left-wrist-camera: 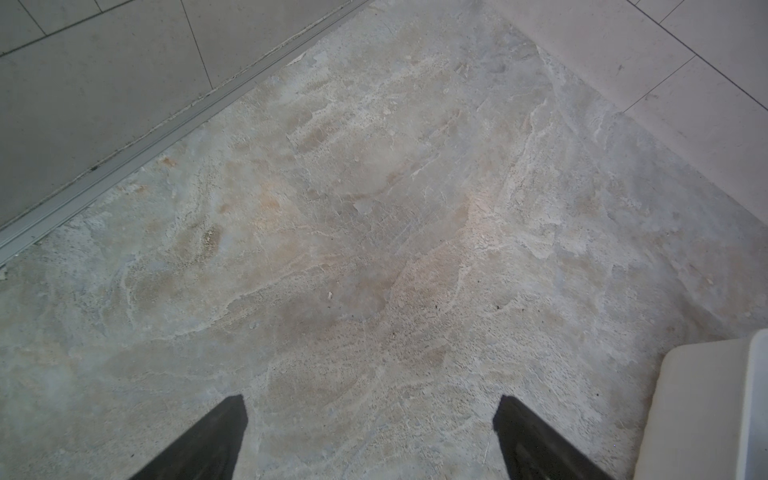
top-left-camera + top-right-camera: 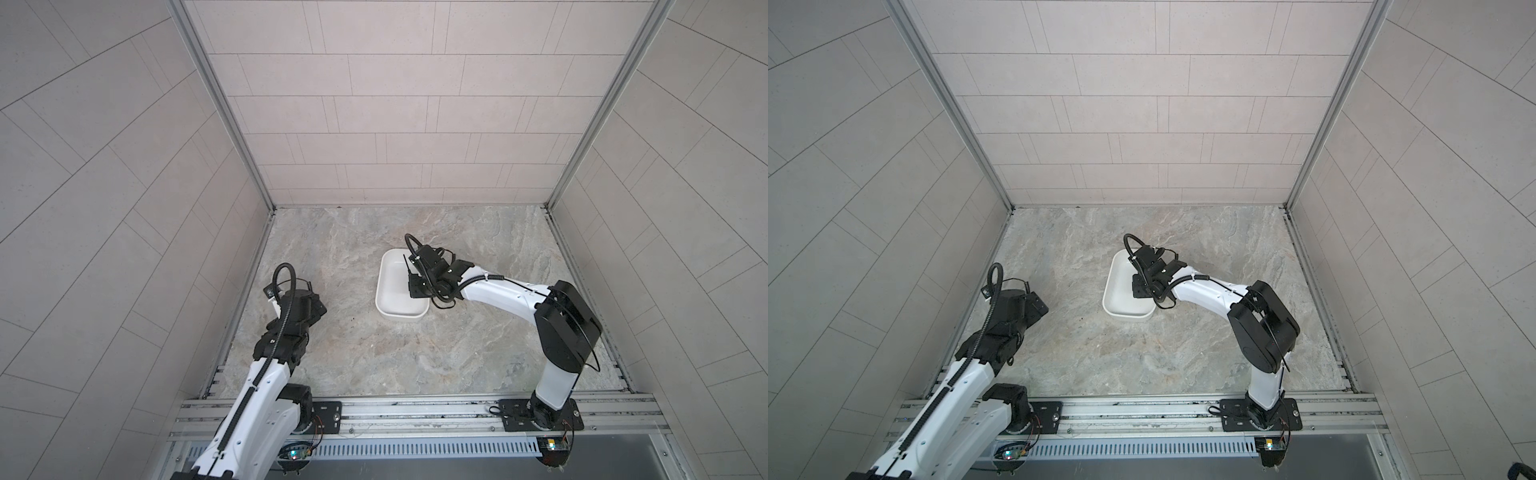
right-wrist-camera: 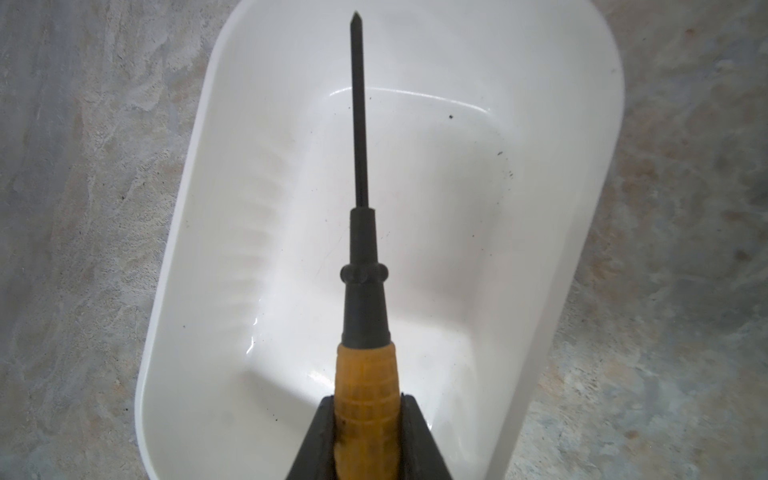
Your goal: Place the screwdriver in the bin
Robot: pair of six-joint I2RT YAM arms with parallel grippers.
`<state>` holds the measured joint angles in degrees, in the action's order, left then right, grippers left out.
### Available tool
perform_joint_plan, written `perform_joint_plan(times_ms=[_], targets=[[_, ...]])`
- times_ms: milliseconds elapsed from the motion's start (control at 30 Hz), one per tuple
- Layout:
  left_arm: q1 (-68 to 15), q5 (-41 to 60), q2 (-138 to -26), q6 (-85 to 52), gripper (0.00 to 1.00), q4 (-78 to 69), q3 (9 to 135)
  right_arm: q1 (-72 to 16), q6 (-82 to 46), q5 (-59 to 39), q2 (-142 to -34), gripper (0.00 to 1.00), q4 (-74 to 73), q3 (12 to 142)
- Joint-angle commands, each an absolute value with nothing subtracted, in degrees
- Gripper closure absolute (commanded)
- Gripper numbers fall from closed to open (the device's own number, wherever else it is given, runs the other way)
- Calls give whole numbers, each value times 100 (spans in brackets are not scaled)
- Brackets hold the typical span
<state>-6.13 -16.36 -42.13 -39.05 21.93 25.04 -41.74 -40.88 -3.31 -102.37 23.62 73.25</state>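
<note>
ok, right gripper [image 3: 368,405] is clamped on the yellow handle of the screwdriver [image 3: 365,291]. it's held over the bin [image 3: 478,249], shaft running along it, tip out over the far wall. left gripper [image 1: 370,415] is spread wide with nothing in it, over bare table [image 1: 374,208].

risk: if released like this, the tip may catch the far rim, so the tool props up or bounces out. the walls look shallow and the round handle may roll.

no brand, label or readable writing anywhere.

The screwdriver [image 3: 363,291] is yellow-orange and black, the bin [image 3: 457,208] plain white, the table [image 3: 83,208] marbled grey-beige.
</note>
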Motion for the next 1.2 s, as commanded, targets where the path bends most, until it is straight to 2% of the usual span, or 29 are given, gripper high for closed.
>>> perform_joint_plan(times_ms=[0,67,167,367,600,667,733,833,900,1067,1167], targets=[[-582,-1631,-4246,-3911,0,2126,2439,-4213,-4077,-203,-9967,66,2429,7321],[-580,-1644,-4270,-3911,0,2182,2461,-4214,-3962,-162,-9890,60,2588,7427],[-589,-1684,-4272,-3936,0,2267,2486,-4212,-3833,-45,-9734,56,2758,7493],[-588,-1663,-4224,-3933,0,2221,2443,-4214,-3643,313,-9139,55,2899,7319],[-580,-1627,-4366,-3912,0,2280,2504,-4178,-2559,1958,-7943,52,2708,6846],[-585,-1603,-4381,-3904,0,2285,2514,-4142,-2161,2609,-7563,45,2581,6540],[-581,-1595,-4377,-3907,0,2265,2501,-4096,-1868,3479,-7178,26,2473,6209],[-581,-1574,-4377,-3898,0,2241,2496,-4021,-1298,4814,-6594,1,1499,5332],[-578,-1565,-4378,-3889,0,2262,2496,-3794,-666,5198,-6293,0,325,4551],[-584,-1524,-4360,-3876,0,2268,2505,-3424,1654,4866,-6011,1,-3788,2322],[-579,-1521,-4342,-3876,0,2216,2470,-3194,1701,4616,-6106,1,-3242,2363]])
